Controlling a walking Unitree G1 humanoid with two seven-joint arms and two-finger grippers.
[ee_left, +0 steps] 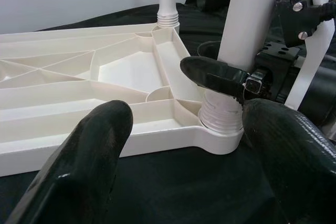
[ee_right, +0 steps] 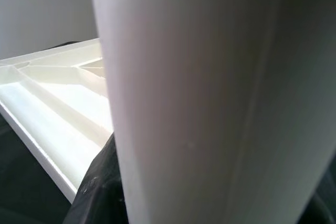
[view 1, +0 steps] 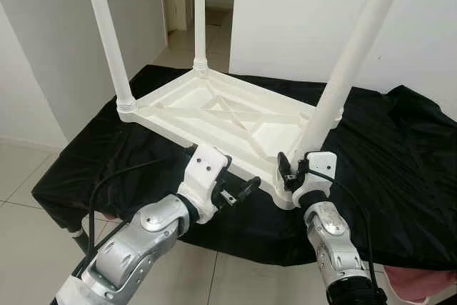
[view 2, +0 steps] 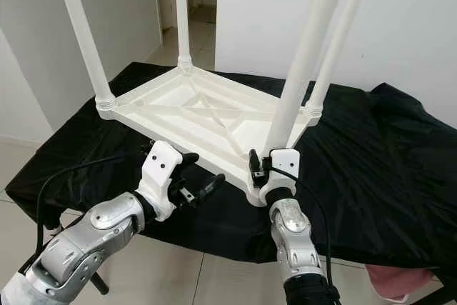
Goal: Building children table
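The white tabletop lies upside down on the black-draped surface ahead of me. My right jaws are clenched round the base of the near leg, right where it enters its corner socket. My left jaws hang released just beside that corner. I judge I should keep the leg upright and twist steadily, left jaws clear of the tabletop.
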